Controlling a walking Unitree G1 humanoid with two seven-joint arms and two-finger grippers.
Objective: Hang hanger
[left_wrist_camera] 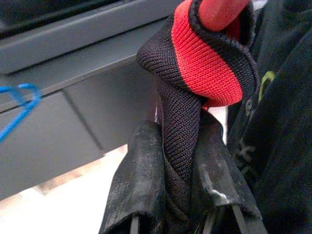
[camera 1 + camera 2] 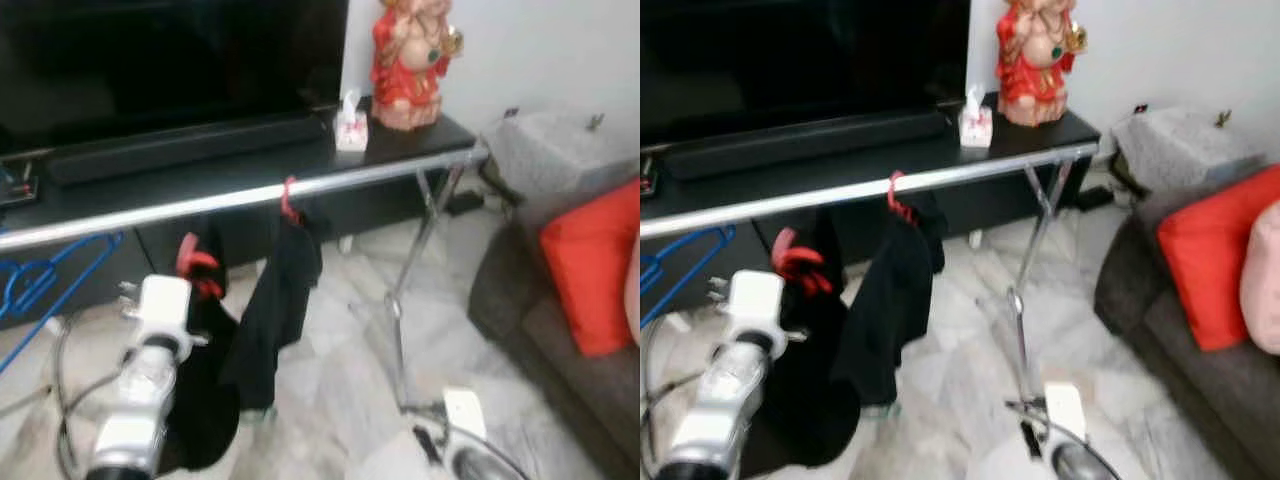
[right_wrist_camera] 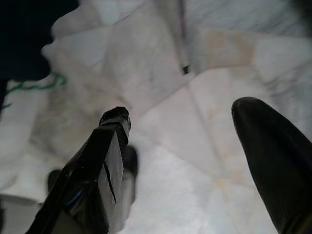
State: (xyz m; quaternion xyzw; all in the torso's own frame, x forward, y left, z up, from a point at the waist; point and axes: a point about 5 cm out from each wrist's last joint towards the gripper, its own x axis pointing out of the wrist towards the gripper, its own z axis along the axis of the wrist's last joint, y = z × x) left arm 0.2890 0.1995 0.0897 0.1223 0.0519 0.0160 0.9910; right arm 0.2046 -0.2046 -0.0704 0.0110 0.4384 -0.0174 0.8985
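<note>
Left gripper [image 1: 178, 195]: black fingers [image 1: 139, 185] closed tight on a twist of black knit cloth with a red band, the collar [image 1: 204, 73] of a dark garment. A red hanger [image 1: 219, 10] pokes out of the collar just past the fingertips. In the head views the left arm is raised, below and short of the rail [image 2: 240, 197]; the red hanger hook shows just above and past its white wrist block, with the black garment [image 2: 205, 400] drooping below it. The held hanger's hook is under the rail, not over it.

Rail: chrome bar running across the scene, propped on a chrome stand [image 2: 398, 330] toward the right. One red hook [image 2: 289, 200] is already over the bar, a second black garment [image 2: 270, 320] hanging from it. A blue wire hanger [image 2: 45, 275] hangs at the far left of the rail.

Right gripper [image 3: 195, 141]: fingers spread wide, nothing between them, pointing down at pale marble floor [image 3: 204, 97]. The right arm is low at the bottom of the head views, near the foot of the stand.

Behind the rail: a low black TV cabinet [image 2: 400, 140] with a soundbar [image 2: 180, 148], a small tissue box [image 2: 351, 128] and a red statue [image 2: 410, 60]. Grey sofa [image 2: 560, 350] on the right with a red cushion [image 2: 595, 265].
</note>
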